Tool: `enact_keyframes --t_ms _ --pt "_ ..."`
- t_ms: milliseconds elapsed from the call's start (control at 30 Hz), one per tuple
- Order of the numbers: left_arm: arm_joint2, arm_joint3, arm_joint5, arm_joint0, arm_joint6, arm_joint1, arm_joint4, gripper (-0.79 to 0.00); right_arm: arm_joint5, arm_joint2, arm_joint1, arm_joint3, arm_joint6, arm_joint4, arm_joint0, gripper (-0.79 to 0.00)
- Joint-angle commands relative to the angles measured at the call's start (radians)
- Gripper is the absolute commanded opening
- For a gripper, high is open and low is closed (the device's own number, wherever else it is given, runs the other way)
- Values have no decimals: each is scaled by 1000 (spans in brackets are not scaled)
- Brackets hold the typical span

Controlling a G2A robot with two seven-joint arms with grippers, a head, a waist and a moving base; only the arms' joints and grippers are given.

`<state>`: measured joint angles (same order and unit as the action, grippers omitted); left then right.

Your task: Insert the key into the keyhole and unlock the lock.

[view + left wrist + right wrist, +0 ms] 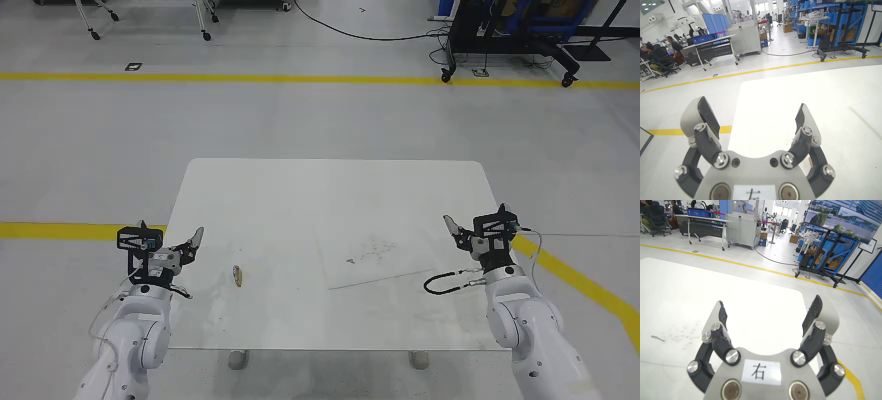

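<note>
Brass-coloured and oblong, what I take for the lock [237, 275] lies on the white table [330, 200] near my left gripper [752, 106], its long axis running toward and away from me. The thin key [657, 338] lies flat nearer the middle, closer to my right gripper [768, 302]. Both grippers are spread wide, holding and touching nothing.
</note>
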<state>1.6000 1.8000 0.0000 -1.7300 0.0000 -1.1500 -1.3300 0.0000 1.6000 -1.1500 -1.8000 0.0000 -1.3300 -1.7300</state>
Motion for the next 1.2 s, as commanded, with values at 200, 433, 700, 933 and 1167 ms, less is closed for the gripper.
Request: enact_keyframes --t_ms 200,433,700,933,1167 --pt "0 0 0 0 0 0 0 0 0 0 0 0 0 0 0 0" --pt "0 0 0 0 0 0 0 0 0 0 0 0 0 0 0 0" --pt "0 0 0 0 0 0 0 0 -43 -27 -1 -10 5 -4 17 0" --pt "0 0 0 0 0 0 0 0 -108 -133 -6 -29 104 -83 44 0" --pt "0 0 0 0 0 0 0 0 -108 -133 -6 -29 104 -83 44 0"
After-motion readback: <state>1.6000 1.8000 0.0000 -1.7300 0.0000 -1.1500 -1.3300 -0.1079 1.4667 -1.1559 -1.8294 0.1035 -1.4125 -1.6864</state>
